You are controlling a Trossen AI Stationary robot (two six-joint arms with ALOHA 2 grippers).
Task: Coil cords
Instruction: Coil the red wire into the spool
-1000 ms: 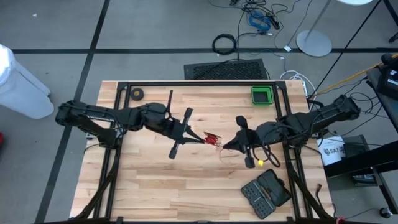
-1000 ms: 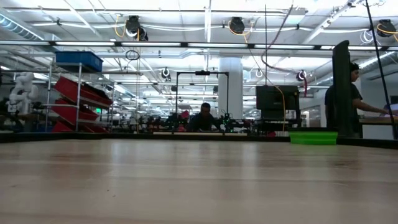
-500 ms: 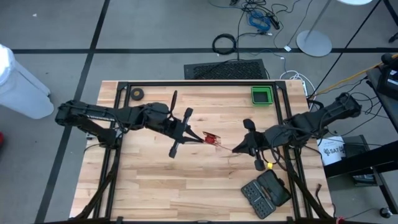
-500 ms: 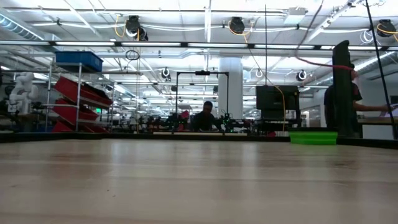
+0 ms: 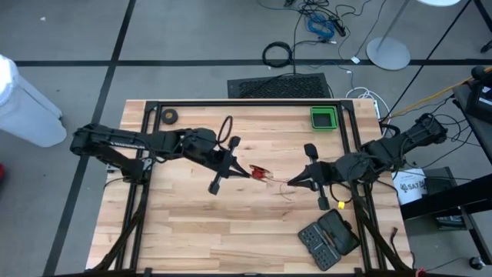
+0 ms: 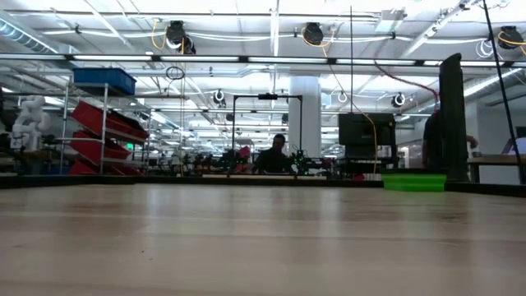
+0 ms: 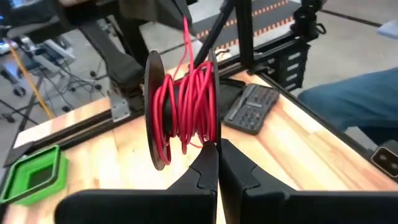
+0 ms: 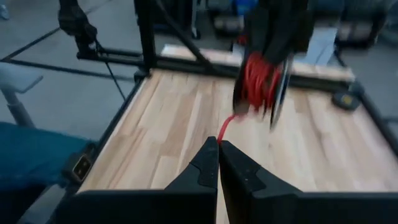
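Observation:
The small black reel [image 7: 180, 109], wound with thin red cord, hangs above the middle of the table [image 5: 231, 223], and my left gripper [image 5: 250, 171] is shut on it. From the reel [image 5: 261, 172] a short run of red cord [image 5: 278, 180] leads to my right gripper [image 5: 291, 183], which is shut on the cord. In the right wrist view the reel [image 8: 260, 81] sits just beyond my shut fingers. Neither gripper shows in the low view. My left gripper pinches the reel at its edge, by the rim of one black flange [image 7: 212, 135], between the tips of its two fingers. The fingers come from the table's left, slanting a little down. The reel is lifted clear of the table, its flanges standing upright. My right gripper pinches the thin red cord [image 8: 225, 127] between its fingertips, a short way from the reel. The fingers come from the table's right, slanting down. The cord runs from the tips to the reel, clear of the table.
A green bin [image 5: 324, 118] stands at the far right, a small black ring roll [image 5: 169, 117] at the far left, and a black case [image 5: 329, 237] at the near right corner. A thick black cable ring [image 5: 277, 54] lies on the floor beyond the table.
My right gripper has gone toward the table's right edge, away from the reel, staying shut on the cord, so the run of cord between the two has grown longer. My left gripper has tipped a little downward with the reel.

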